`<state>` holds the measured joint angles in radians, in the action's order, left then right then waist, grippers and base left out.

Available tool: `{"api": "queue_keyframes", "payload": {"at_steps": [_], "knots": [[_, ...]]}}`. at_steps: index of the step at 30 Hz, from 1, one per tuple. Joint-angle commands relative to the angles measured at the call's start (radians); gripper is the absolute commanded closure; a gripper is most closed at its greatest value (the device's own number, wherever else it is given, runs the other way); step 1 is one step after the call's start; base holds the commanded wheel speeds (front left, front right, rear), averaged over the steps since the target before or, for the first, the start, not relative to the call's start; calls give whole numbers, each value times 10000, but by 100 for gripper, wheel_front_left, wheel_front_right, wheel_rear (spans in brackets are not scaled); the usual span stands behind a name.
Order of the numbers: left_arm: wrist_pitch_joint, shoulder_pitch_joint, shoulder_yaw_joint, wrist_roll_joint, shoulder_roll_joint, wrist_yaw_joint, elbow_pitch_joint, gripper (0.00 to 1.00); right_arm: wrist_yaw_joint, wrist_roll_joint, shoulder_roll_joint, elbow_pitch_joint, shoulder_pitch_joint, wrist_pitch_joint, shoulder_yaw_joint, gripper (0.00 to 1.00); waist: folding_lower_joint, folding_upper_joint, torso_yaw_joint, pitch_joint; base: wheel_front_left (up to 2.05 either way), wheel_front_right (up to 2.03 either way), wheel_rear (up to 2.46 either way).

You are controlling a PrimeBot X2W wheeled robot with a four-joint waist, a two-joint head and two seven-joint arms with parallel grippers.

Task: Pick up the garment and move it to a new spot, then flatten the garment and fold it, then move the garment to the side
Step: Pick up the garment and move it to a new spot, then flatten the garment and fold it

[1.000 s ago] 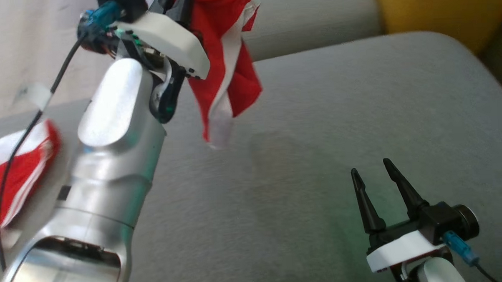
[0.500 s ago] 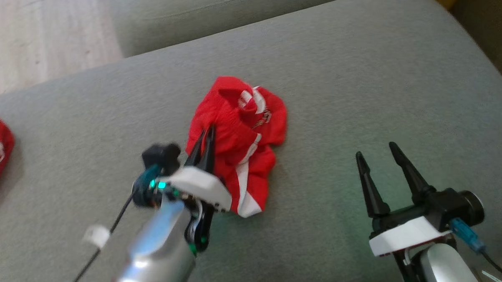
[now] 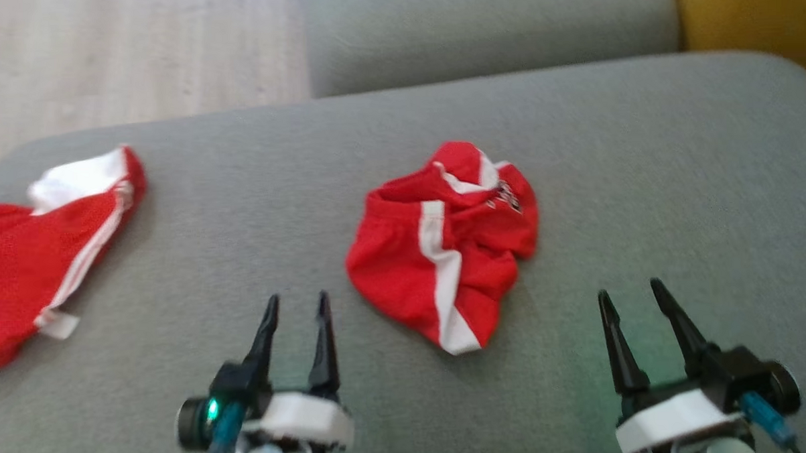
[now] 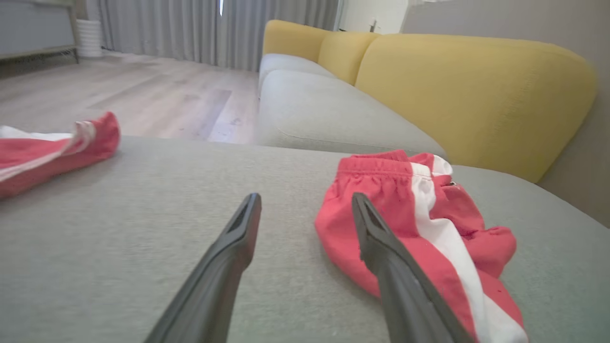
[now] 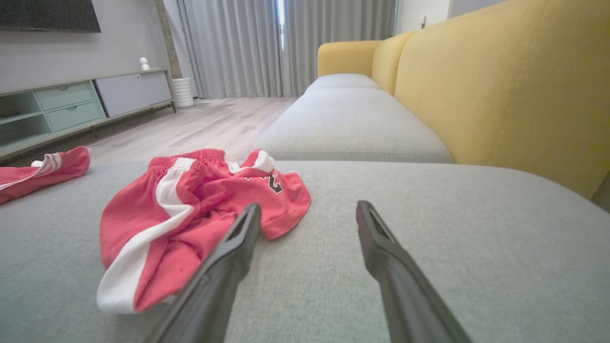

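Head view: the garment (image 3: 444,245) lay crumpled on the grey cushion (image 3: 641,144), ahead of and between both grippers, with its white stripe running roughly toward them. The left gripper (image 3: 298,297) stood wide open and empty, and was judged the nearer. The right gripper (image 3: 630,287) was likewise open and empty, but farther off.

Left wrist view: garment ahead-right, close by the right-hand finger.

Right wrist view: garment ahead-left.
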<state>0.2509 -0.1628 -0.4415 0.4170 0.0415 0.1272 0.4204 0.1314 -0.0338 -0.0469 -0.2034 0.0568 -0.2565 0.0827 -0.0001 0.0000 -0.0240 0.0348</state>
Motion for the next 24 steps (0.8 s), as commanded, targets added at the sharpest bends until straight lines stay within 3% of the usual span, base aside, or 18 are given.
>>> {"api": "queue_keyframes", "payload": {"at_steps": [1, 11, 24], "knots": [[107, 197, 644, -526, 88, 160, -798, 0, -7, -62, -34, 286, -61, -53, 120, 0, 1, 0, 602, -573, 0, 0, 0], [108, 2357, 1534, -2345, 144, 68, -2641, 0, -7, -549, -34, 337, 848, -53, -101, 0, 1, 0, 1290, -1272, 0, 0, 0], [108, 3253, 1961, -3068, 115, -387, -3063, 0, -7, -1312, -34, 891, 1986, -53, 136, 0, 1, 0, 1557, -1601, 0, 0, 0]]}}
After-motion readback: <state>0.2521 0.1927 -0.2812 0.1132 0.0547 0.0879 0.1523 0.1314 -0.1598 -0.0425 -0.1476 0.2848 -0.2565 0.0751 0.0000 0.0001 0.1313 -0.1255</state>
